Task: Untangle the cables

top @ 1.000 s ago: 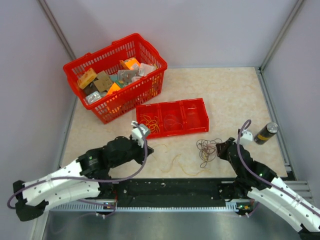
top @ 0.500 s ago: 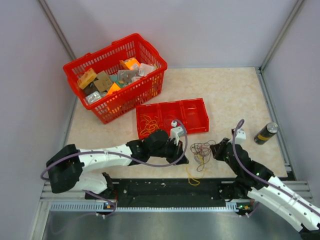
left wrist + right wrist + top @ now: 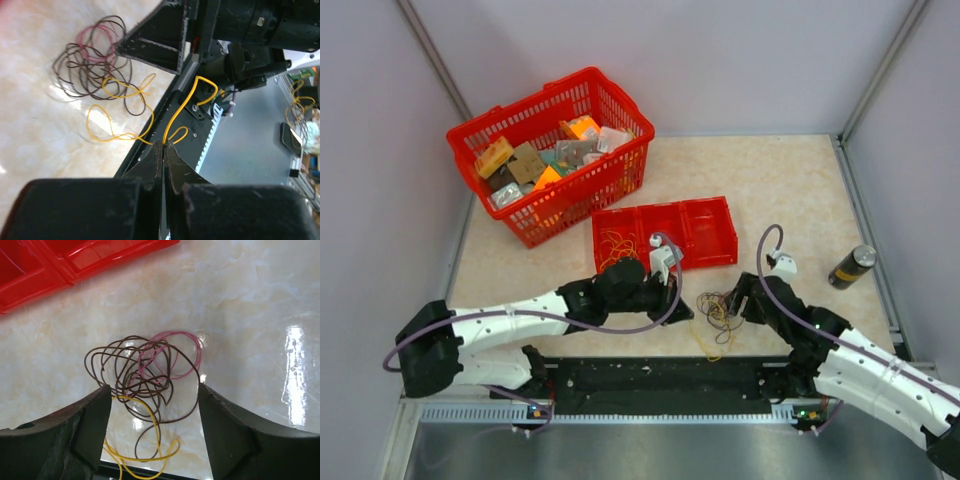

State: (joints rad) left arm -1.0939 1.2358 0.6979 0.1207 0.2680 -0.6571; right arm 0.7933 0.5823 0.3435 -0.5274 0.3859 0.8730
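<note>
Glossy marbled tabletop (image 3: pixel 250 310) — thin looped cables (image 3: pixel 143 374)

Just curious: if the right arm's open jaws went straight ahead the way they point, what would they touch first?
Most likely the brown wire bunch, lying right between the right gripper's open jaws; depth is hard to judge.

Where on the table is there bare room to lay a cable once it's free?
Free: table behind the tray, right of the basket; also between tray and can. Crowded: front middle, left gripper and right gripper at the cables.
</note>
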